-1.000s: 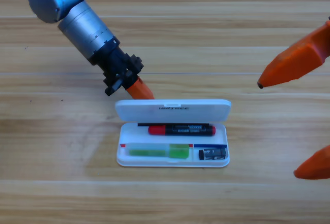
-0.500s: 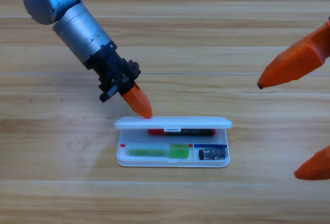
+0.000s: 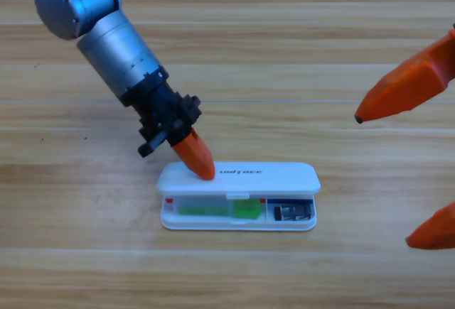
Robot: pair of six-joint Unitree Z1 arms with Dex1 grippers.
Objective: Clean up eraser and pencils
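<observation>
The left pincer (image 3: 197, 158) comes in from the upper left corner and points down at the white case (image 3: 238, 220), its orange tip touching the left part of the lid (image 3: 242, 177). From here the jaws look pressed together into a single point, with nothing between them. The lid is lowered most of the way over the case, so only the front strip of the inside shows.

In that strip, the green pencil (image 3: 213, 209) lies in the left compartment, along the front wall. The eraser (image 3: 293, 213) sits in the small right compartment, near the case's right end. The red and black marker is hidden under the lid, so I cannot tell where it lies.

The case rests in the lower middle of the worktop (image 3: 284, 53), its long side parallel to the front edge.

The right pincer (image 3: 419, 167) waits at the right edge, large and partly cut off, its two orange jaws spread wide, one above the other, well apart from the case.
</observation>
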